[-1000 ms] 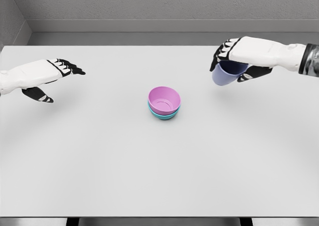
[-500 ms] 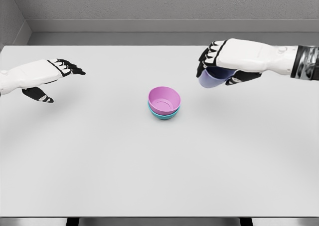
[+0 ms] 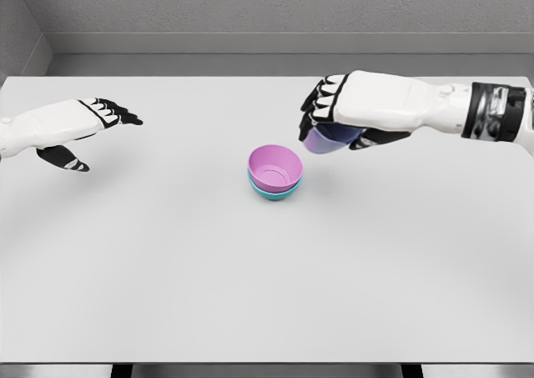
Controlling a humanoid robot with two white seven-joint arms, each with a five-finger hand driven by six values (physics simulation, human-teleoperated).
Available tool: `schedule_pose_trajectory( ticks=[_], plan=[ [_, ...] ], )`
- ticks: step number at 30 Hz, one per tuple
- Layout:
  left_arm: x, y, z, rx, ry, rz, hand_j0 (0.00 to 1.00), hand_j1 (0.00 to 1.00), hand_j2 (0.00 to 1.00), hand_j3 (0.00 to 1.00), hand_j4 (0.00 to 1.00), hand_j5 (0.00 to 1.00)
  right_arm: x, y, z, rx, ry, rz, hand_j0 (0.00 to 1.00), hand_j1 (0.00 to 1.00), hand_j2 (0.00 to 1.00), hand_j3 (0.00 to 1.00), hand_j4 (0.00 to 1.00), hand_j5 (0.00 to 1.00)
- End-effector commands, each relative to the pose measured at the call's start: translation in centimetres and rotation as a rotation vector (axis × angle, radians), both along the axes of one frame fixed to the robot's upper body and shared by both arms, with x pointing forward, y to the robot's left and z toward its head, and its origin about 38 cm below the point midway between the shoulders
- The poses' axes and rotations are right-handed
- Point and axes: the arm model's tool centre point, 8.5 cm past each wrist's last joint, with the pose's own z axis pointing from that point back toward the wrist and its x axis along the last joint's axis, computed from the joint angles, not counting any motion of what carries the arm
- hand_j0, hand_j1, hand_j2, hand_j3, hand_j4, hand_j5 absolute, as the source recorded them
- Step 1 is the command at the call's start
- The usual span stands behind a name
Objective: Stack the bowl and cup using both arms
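Right hand (image 3: 338,119) grips a purple cup (image 3: 324,138) from above, fingers curled around it, at two o'clock of the pink bowl (image 3: 274,166) nested in a teal bowl (image 3: 274,193), seemingly to drop it in; left hand (image 3: 79,123) hovers open at nine o'clock.

No text, label, brand, number or sign can be read anywhere in the head view.
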Motion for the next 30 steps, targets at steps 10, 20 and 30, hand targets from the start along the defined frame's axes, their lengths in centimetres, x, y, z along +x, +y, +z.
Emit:
schedule_pose_trajectory(
  ticks=[10,20,30],
  plan=[
    [0.0,0.0,0.0,-0.005,0.001,0.002,1.0,1.0,1.0,1.0,1.0,1.0,-0.7,2.1,-0.6,0.026,-0.001,0.094,0.66,0.66,0.66,0.66,0.66,0.66],
    [0.0,0.0,0.1,-0.006,0.0,0.003,1.0,1.0,1.0,1.0,1.0,1.0,-0.1,3.1,-1.4,0.041,0.026,0.101,0.66,0.66,0.66,0.66,0.66,0.66],
    [0.0,0.0,0.1,-0.006,0.0,0.003,1.0,1.0,1.0,1.0,1.0,1.0,1.4,3.1,-2.5,0.057,0.068,0.067,0.66,0.66,0.66,0.66,0.66,0.66]
  ],
)
